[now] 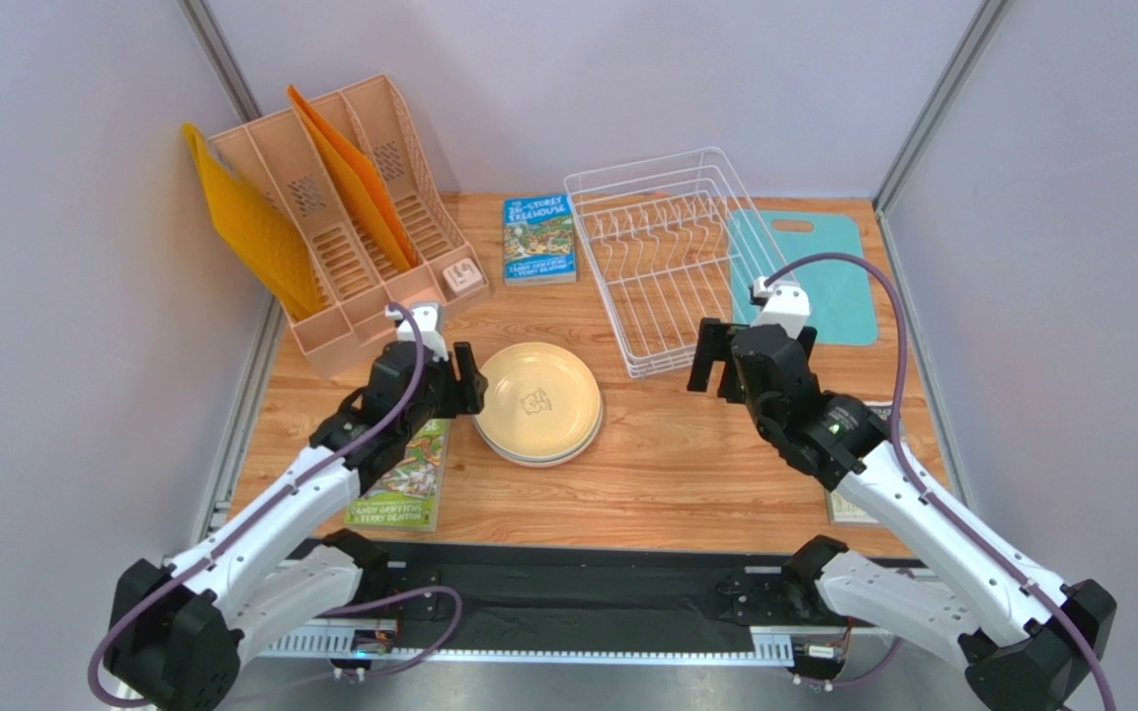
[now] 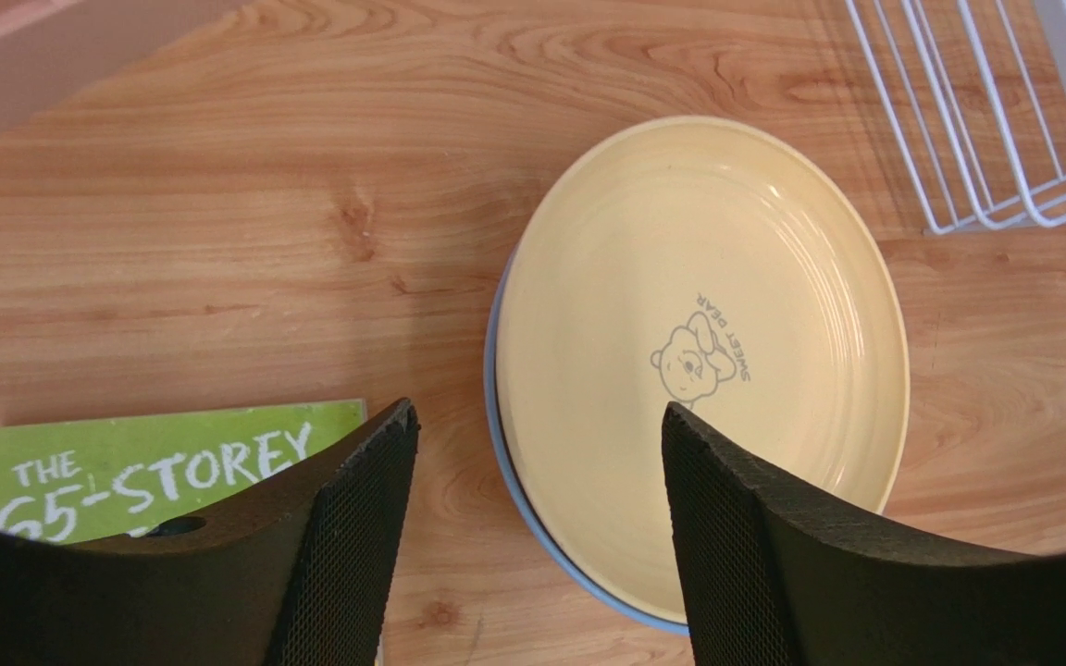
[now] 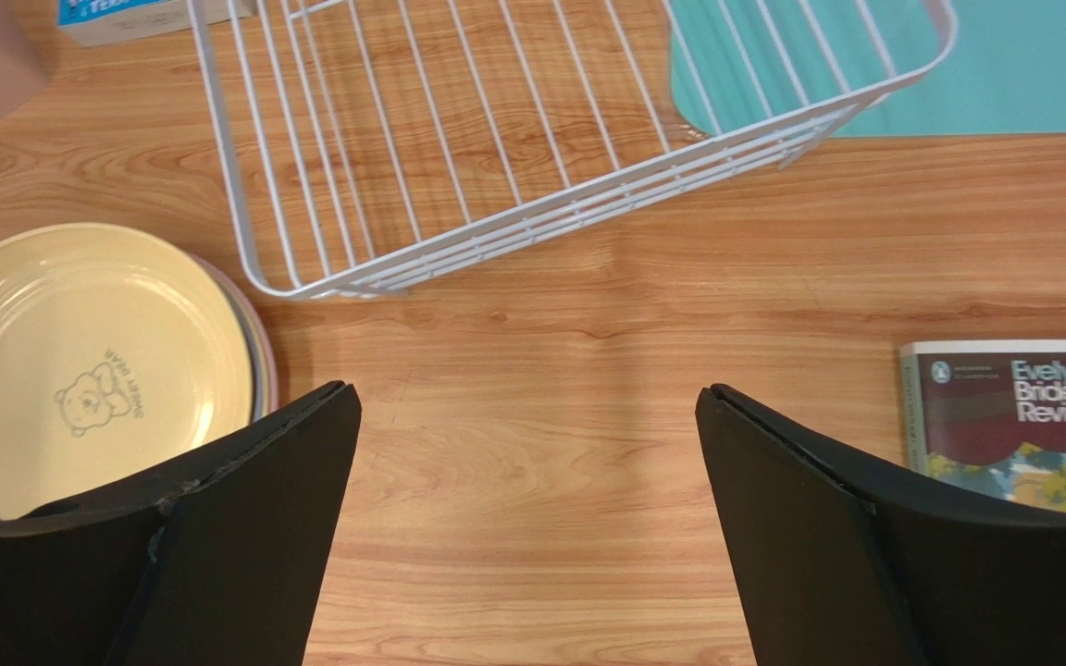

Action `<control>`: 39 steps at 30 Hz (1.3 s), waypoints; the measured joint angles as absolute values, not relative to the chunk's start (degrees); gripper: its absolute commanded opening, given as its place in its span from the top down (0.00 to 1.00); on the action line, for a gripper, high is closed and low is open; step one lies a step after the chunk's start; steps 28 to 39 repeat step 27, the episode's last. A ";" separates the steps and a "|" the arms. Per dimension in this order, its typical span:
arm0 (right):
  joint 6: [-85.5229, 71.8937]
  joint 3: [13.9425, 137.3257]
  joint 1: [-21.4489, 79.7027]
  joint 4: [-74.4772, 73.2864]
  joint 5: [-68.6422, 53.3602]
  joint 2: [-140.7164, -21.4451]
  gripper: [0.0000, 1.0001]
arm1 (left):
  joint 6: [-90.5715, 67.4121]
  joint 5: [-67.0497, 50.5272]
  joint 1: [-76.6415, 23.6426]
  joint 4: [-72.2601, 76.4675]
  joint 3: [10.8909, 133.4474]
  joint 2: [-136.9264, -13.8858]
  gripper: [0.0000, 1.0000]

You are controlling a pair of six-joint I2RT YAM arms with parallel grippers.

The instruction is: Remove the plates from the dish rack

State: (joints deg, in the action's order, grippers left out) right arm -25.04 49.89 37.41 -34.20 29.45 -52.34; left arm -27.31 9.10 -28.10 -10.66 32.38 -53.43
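A stack of plates [image 1: 538,400] lies flat on the wooden table, a tan-yellow plate [image 2: 703,347] with a bear mark on top, a blue rim [image 2: 501,458] under it. In the right wrist view the stack [image 3: 80,368] shows a pink rim at its right side. The white wire dish rack [image 1: 664,267] stands behind, with no plates in it; it also shows in the right wrist view [image 3: 497,153]. My left gripper [image 1: 464,388] is open, empty, at the stack's left edge. My right gripper [image 1: 712,356] is open, empty, over bare table in front of the rack.
A peach file organiser [image 1: 338,215] with orange folders stands back left. A blue book [image 1: 540,237] lies left of the rack, a teal cutting board [image 1: 827,274] to its right. A green book [image 1: 409,474] lies under the left arm, another book [image 3: 1018,416] near the right arm.
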 measured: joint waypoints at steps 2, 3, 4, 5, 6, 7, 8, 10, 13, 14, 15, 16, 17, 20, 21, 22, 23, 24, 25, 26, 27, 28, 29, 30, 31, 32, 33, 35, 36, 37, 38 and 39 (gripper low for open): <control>-23.81 49.89 36.95 -34.20 31.35 -52.23 0.00 | -26.17 9.82 -28.10 -12.58 33.95 -52.40 0.28; -23.05 49.89 36.67 -34.20 32.34 -52.10 0.00 | -25.34 10.37 -28.10 -13.23 34.94 -51.70 0.28; -22.46 49.89 36.47 -34.22 33.15 -51.96 0.00 | -24.71 10.96 -28.10 -14.11 36.10 -50.87 0.28; -21.65 49.98 36.16 -34.24 34.24 -51.81 0.00 | -24.10 11.49 -28.10 -14.81 37.21 -50.09 0.27; -20.88 50.11 35.94 -34.24 35.07 -51.64 0.00 | -23.53 12.12 -28.10 -15.29 38.37 -49.04 0.27; -19.88 50.39 35.66 -34.22 36.18 -51.51 0.00 | -23.16 12.60 -28.10 -15.57 39.24 -48.12 0.27; -19.22 50.63 35.35 -34.22 36.97 -51.42 0.00 | -22.81 13.13 -28.10 -15.88 40.29 -46.98 0.27; -17.41 51.11 34.61 -33.93 38.57 -51.22 0.00 | -22.28 14.09 -28.10 -16.23 41.95 -45.36 0.27; -15.46 51.18 32.73 -33.15 39.81 -50.92 0.00 | -21.47 15.20 -28.10 -16.53 43.75 -43.97 0.27; -14.90 51.16 32.01 -32.67 40.03 -50.87 0.00 | -21.21 15.57 -28.10 -16.53 43.90 -43.70 0.27; -14.55 51.13 31.55 -31.97 40.07 -50.85 0.00 | -20.91 15.81 -28.10 -16.51 43.92 -43.57 0.27; -14.04 50.96 30.94 -30.74 40.12 -50.83 0.00 | -20.49 16.14 -28.10 -16.53 43.92 -43.53 0.27; -13.45 50.65 30.48 -29.21 40.12 -50.78 0.00 | -20.03 16.71 -28.10 -16.53 43.92 -43.62 0.27; -11.53 48.97 29.78 -24.71 40.32 -50.94 0.00 | -18.85 17.87 -28.10 -16.53 43.92 -44.21 0.28; -11.00 48.53 29.63 -23.75 40.42 -51.18 0.00 | -18.63 18.22 -28.10 -16.53 43.92 -44.36 0.28; -10.57 48.34 29.36 -23.11 40.42 -51.53 0.00 | -18.35 18.55 -28.10 -16.53 43.92 -44.49 0.28; -10.15 48.29 29.15 -22.55 40.42 -52.03 0.00 | -18.00 18.63 -28.10 -16.56 43.92 -44.51 0.28; -9.96 48.29 28.99 -22.13 40.45 -52.36 0.00 | -17.67 18.81 -28.10 -16.51 43.92 -44.42 0.28; -9.76 48.29 28.69 -21.71 40.40 -52.60 0.00 | -17.39 18.94 -28.10 -16.51 43.92 -44.27 0.28; -9.63 48.29 28.51 -21.43 40.42 -52.73 0.00 | -17.12 19.07 -28.10 -16.51 43.92 -44.10 0.28; -9.56 48.29 28.23 -21.08 40.42 -52.73 0.00 | -16.95 19.27 -28.10 -16.51 43.92 -43.94 0.27; -9.56 48.29 28.23 -21.08 40.42 -52.73 0.00 | -16.95 19.27 -28.10 -16.51 43.92 -43.94 0.27; -9.56 48.29 28.23 -21.08 40.42 -52.73 0.00 | -16.95 19.27 -28.10 -16.51 43.92 -43.94 0.27; -9.56 48.29 28.23 -21.08 40.42 -52.73 0.00 | -16.95 19.27 -28.10 -16.51 43.92 -43.94 0.27; -9.56 48.29 28.23 -21.08 40.42 -52.73 0.00 | -16.95 19.27 -28.10 -16.51 43.92 -43.94 0.27; -9.56 48.29 28.23 -21.08 40.42 -52.73 0.00 | -16.95 19.27 -28.10 -16.51 43.92 -43.94 0.27; -9.56 48.29 28.23 -21.08 40.42 -52.73 0.00 | -16.95 19.27 -28.10 -16.51 43.92 -43.94 0.27; -9.56 48.29 28.23 -21.08 40.42 -52.73 0.00 | -16.95 19.27 -28.10 -16.51 43.92 -43.94 0.27; -9.56 48.29 28.23 -21.08 40.42 -52.73 0.00 | -16.95 19.27 -28.10 -16.51 43.92 -43.94 0.27; -9.56 48.29 28.23 -21.08 40.42 -52.73 0.00 | -16.95 19.27 -28.10 -16.51 43.92 -43.94 0.27; -9.56 48.29 28.23 -21.08 40.42 -52.73 0.00 | -16.95 19.27 -28.10 -16.51 43.92 -43.94 0.27; -9.56 48.29 28.23 -21.08 40.42 -52.73 0.00 | -16.95 19.27 -28.10 -16.51 43.92 -43.94 0.27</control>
